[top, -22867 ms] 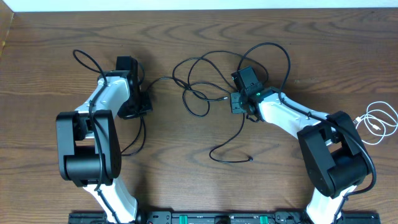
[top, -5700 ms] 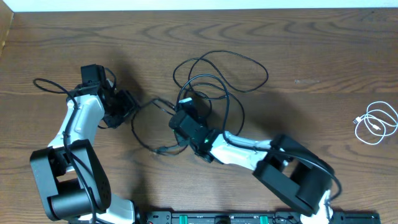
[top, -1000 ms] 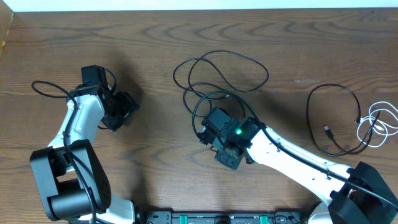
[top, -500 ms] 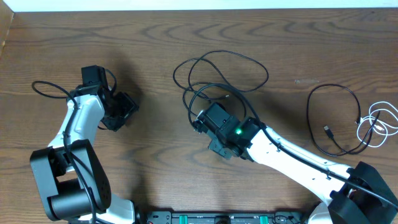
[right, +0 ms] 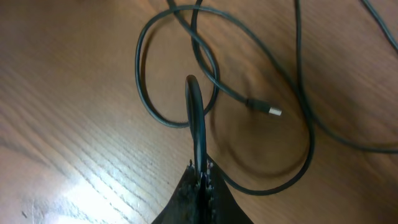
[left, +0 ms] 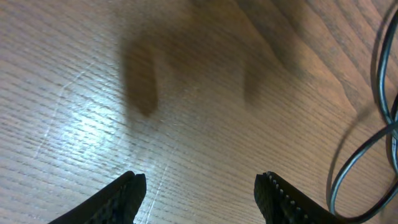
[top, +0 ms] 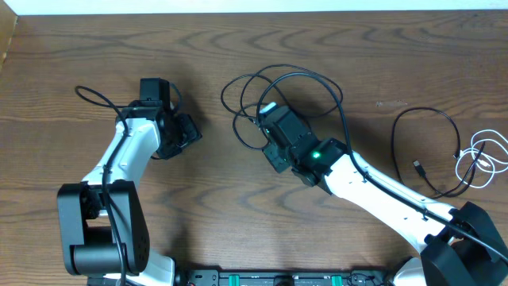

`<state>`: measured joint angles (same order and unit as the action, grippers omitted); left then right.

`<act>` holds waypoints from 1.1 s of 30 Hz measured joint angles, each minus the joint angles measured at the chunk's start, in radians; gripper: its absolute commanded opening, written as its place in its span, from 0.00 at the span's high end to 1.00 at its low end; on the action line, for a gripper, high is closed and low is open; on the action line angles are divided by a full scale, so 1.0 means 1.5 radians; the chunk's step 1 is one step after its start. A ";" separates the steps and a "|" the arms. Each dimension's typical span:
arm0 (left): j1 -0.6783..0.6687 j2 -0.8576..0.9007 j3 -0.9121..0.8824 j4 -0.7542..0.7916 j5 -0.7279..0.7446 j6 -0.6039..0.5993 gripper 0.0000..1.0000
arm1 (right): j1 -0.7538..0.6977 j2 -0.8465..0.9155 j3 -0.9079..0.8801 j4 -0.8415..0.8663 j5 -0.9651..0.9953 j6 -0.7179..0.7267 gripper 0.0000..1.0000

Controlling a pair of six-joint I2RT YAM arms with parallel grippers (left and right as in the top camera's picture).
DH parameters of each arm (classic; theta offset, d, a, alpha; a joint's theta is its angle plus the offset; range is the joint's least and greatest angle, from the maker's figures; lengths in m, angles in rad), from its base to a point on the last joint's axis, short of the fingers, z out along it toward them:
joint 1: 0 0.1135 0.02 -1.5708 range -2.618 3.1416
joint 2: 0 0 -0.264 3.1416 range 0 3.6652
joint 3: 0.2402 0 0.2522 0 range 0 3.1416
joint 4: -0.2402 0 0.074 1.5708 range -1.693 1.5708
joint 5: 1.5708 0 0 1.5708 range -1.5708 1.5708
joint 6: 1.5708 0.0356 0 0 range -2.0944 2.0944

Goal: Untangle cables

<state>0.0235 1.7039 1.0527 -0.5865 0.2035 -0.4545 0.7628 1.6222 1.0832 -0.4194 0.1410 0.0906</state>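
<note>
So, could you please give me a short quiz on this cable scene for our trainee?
1. True or false: the left gripper holds a cable.
2. The right gripper is: A) open and empty, B) shut on a black cable, C) shut on nothing.
3. Fill in: the white cord lies on the robot's ___ side.
Key: 1 false; 2 B; 3 right.
</note>
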 measured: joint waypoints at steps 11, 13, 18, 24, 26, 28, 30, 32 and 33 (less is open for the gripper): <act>-0.016 0.000 0.000 0.006 -0.006 0.005 0.39 | -0.031 0.117 -0.001 0.198 0.005 0.165 0.98; -0.016 0.000 0.000 0.007 -0.008 0.005 0.39 | -0.036 0.147 0.000 0.246 0.004 0.204 0.96; -0.016 0.000 0.000 0.008 -0.010 0.005 0.38 | -0.048 0.200 -0.001 0.327 -0.001 0.266 0.99; -0.016 0.000 0.000 0.008 -0.012 0.005 0.38 | -0.053 0.257 -0.001 0.373 -0.006 0.255 0.90; -0.016 0.000 0.000 0.010 -0.013 0.005 0.39 | -0.053 0.275 -0.001 0.383 -0.011 0.225 0.85; -0.016 0.000 0.000 0.011 -0.013 0.005 0.39 | -0.053 0.278 0.000 0.389 -0.012 0.194 0.83; -0.016 0.000 0.000 0.013 -0.013 0.005 0.39 | -0.053 0.278 0.000 0.389 -0.014 0.159 0.76; -0.016 0.000 0.000 0.013 -0.013 0.005 0.38 | -0.053 0.278 0.000 0.388 -0.014 0.140 0.71; -0.016 0.000 0.000 0.013 -0.013 0.005 0.39 | -0.053 0.278 0.000 0.387 -0.016 0.128 0.71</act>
<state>-0.0010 1.7039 1.0527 -0.5674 0.1844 -0.4477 0.6827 2.0399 1.0828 0.1616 0.1165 0.2821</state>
